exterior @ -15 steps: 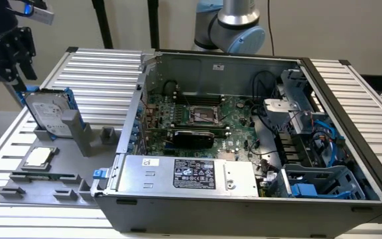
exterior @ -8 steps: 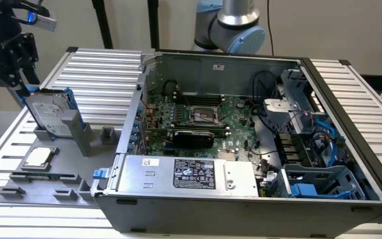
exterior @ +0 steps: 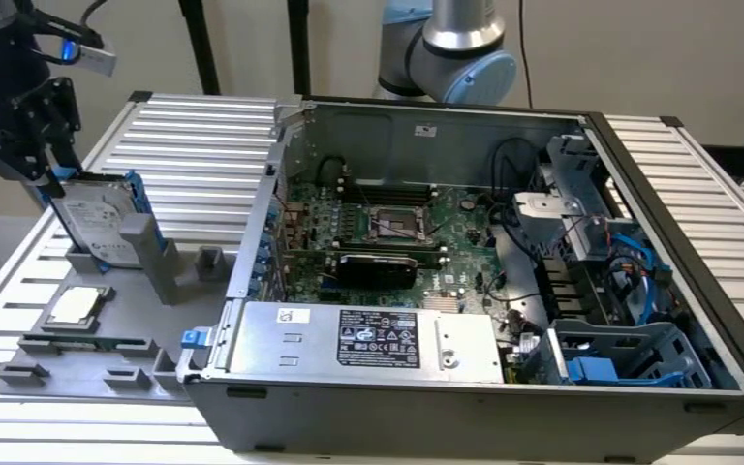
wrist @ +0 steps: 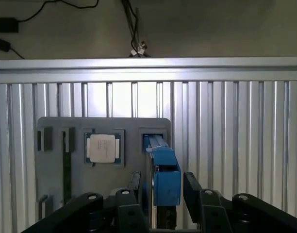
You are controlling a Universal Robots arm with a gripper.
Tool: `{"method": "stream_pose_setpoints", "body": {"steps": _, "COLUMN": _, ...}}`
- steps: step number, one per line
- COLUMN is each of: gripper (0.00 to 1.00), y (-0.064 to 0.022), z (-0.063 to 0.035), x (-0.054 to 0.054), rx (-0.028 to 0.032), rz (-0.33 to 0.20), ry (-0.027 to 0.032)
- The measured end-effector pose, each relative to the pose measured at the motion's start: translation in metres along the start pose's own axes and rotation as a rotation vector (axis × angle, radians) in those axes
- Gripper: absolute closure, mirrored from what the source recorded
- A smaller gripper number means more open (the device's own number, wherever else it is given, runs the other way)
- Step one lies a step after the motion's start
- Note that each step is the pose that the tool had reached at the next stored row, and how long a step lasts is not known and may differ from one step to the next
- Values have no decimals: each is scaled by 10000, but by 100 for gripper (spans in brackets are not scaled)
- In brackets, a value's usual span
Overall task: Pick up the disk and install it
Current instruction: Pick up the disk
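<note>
Slatted table: hand straddles upright disk.

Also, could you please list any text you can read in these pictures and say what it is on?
No text is legible.
Black label on the grey metal box: print too small to read.
White sticker on the same box: blurred.
White label on the disk: too small to read.

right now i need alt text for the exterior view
The gripper sits at the top edge of the blue-railed disk, which stands upright in a grey holder. A silver chip lies nearer the camera; an open computer case sits to the exterior view's right.
</note>
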State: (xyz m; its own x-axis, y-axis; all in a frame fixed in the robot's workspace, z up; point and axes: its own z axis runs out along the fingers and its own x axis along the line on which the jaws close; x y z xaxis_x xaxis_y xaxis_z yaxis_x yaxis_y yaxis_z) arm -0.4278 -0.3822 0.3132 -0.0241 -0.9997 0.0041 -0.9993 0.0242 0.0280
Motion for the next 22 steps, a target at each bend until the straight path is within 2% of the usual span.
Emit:
{"method": "stream_pose_setpoints", "body": {"steps": 7, "gripper": 0, "y": -4, "z": 122, "x": 0, "rx": -2, "rz": 185, "ry": -5}}
{"method": "stream_pose_setpoints", "body": {"steps": 20, "gripper": 0, "y": -7, "z": 230, "x": -1, "rx": -4, "rz": 183, "ry": -4}}
{"method": "stream_pose_setpoints", "body": {"steps": 21, "gripper": 100, "y": -7, "z": 233, "x": -1, "rx": -4, "rz": 182, "ry": -4}}
{"method": "stream_pose_setpoints", "body": {"steps": 22, "gripper": 100, "y": -7, "z": 235, "x": 0, "rx": -5, "rz": 182, "ry": -1}}
